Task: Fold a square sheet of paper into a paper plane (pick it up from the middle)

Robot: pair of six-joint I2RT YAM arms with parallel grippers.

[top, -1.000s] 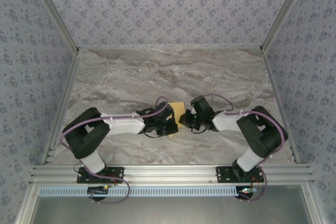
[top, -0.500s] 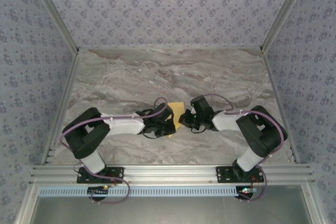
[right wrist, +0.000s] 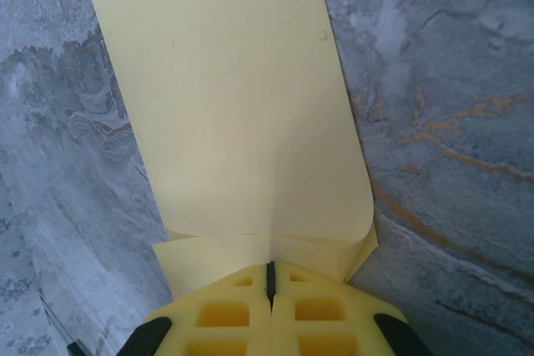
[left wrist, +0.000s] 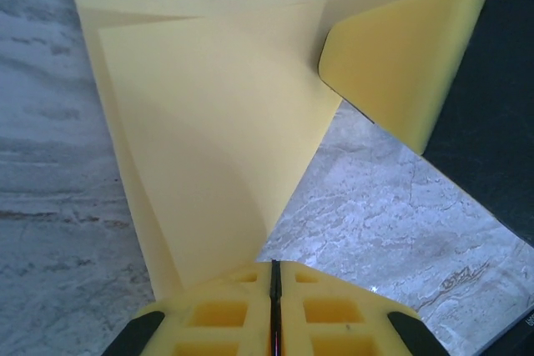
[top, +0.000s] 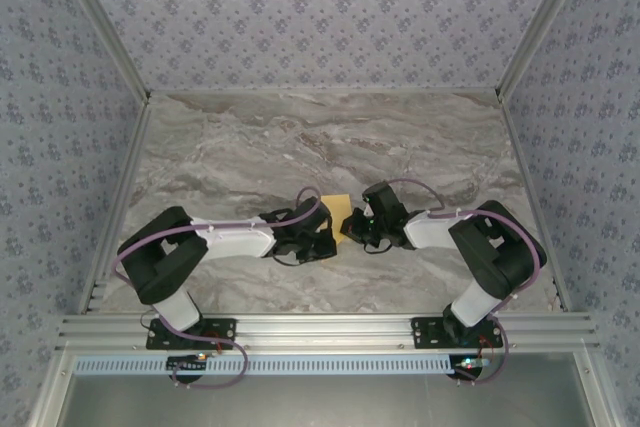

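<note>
Top view, paper: paper point(top: 341, 207) lies just 6 o'clock of tabletop point(top: 300, 137) centre.
Top view, grippers: left gripper point(top: 325, 231) at its 8 o'clock, right gripper point(top: 353, 227) at its 4 o'clock.
Left wrist, grip: jaws slightly open at the paper's corner; a folded flap bows upward.
Right wrist, grip: jaws together, clamped on the paper's near edge.
Procedure: hold the right clamp firm; align edges before pressing the crease.

Left arm point(top: 235, 237), right arm point(top: 440, 230) low, inward; right jaws tight together, left slightly open
</note>
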